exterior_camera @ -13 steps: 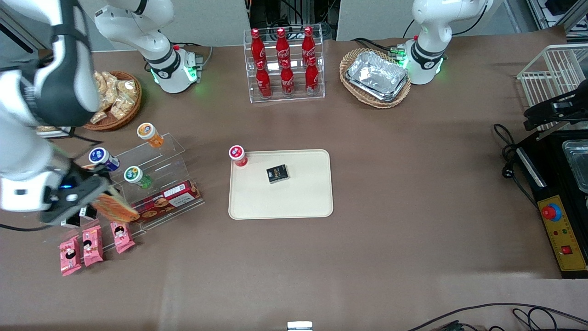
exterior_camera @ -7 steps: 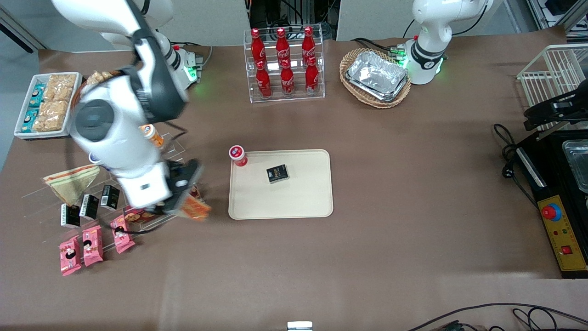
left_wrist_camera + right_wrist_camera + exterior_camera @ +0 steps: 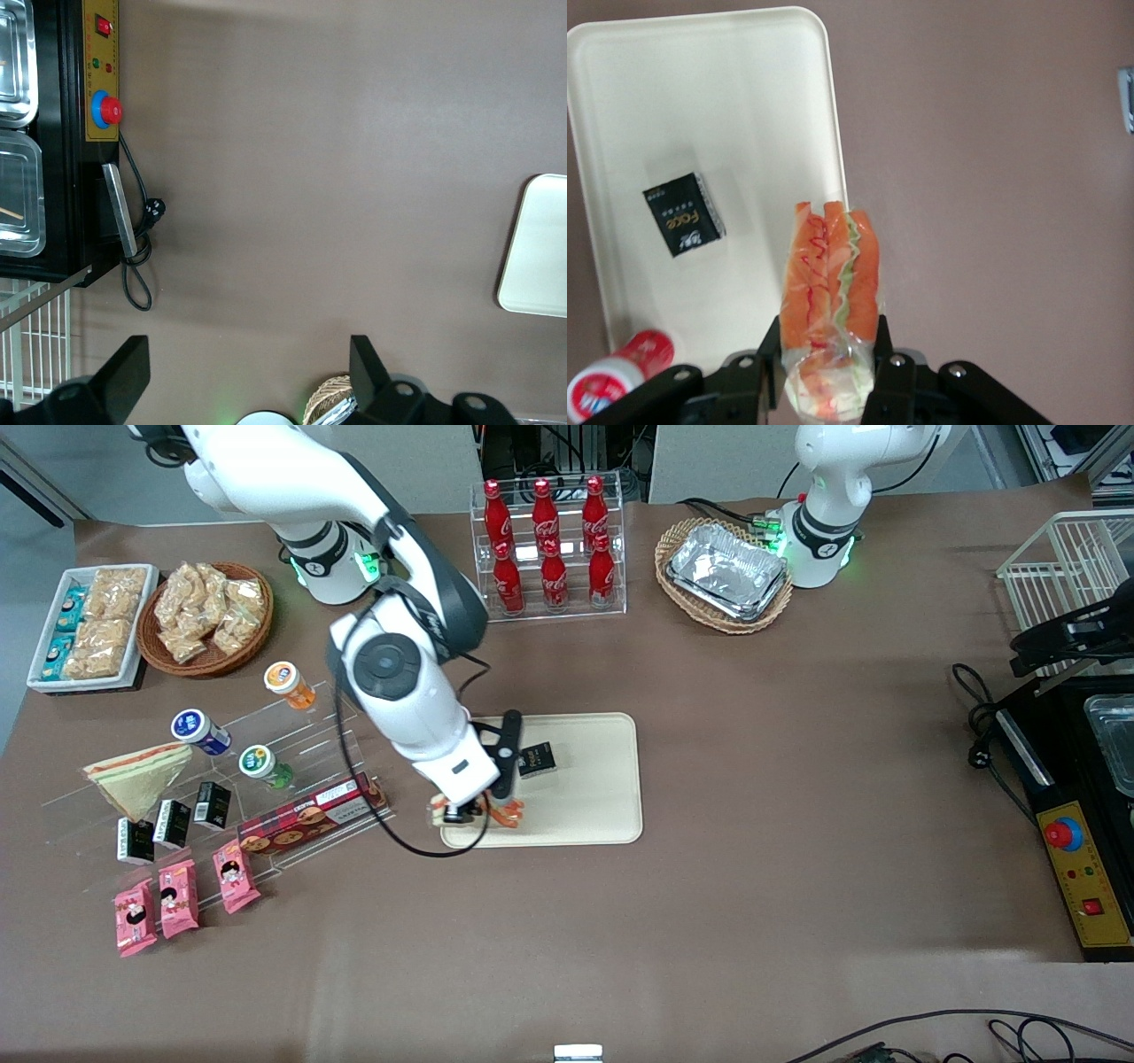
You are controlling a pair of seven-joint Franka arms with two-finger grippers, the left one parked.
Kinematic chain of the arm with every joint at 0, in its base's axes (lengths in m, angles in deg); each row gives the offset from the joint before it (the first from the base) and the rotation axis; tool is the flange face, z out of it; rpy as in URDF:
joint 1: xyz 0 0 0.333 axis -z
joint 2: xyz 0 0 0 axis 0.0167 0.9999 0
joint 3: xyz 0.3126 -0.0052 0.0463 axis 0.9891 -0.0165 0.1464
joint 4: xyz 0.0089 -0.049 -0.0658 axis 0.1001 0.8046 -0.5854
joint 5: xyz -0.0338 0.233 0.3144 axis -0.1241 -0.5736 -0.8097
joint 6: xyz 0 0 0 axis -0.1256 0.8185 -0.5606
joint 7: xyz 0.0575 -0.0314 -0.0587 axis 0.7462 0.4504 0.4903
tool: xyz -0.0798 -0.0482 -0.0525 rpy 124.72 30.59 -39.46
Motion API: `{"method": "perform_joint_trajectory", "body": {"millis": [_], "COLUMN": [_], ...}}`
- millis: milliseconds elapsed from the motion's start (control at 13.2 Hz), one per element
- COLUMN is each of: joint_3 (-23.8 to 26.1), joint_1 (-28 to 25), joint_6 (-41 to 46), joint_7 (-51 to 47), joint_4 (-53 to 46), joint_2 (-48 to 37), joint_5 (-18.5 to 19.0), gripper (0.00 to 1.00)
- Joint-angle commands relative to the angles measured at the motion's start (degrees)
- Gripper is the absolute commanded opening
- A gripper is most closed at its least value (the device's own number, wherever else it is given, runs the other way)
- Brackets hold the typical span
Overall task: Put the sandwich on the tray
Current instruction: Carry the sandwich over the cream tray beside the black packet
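Toward the working arm's end of the table, a paler sandwich (image 3: 142, 778) lies on the clear acrylic display steps (image 3: 266, 779) with small drink bottles (image 3: 202, 729) and a biscuit box (image 3: 312, 813), apparently laid out as stock to pick from. Nearer the middle, the gripper (image 3: 474, 808) hangs over the tray's (image 3: 602, 815) corner nearest the front camera, its fingers (image 3: 888, 363) closed on the sandwich (image 3: 830, 279), pinching the wrapped wedge by its bread faces so the orange, white and green filling edge points away from the wrist. It is held above the rim, not yet set down, probably to clear the black packet (image 3: 536, 760) and the red-capped bottle (image 3: 616, 376) already on the tray.
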Motion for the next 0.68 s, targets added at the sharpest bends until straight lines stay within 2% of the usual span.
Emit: {"method": "perform_joint_trajectory", "body": {"millis": [0, 605], "joint_3": [-0.1, -0.2], "joint_1": [-1.8, -3.0], "joint_6": [-5.1, -13.8], "joint_7": [1.1, 0.9], "joint_4": [-1.4, -1.4], "joint_2": [5.3, 12.5], "joint_5": [0.6, 0.6], "gripper": [0.42, 0.47]}}
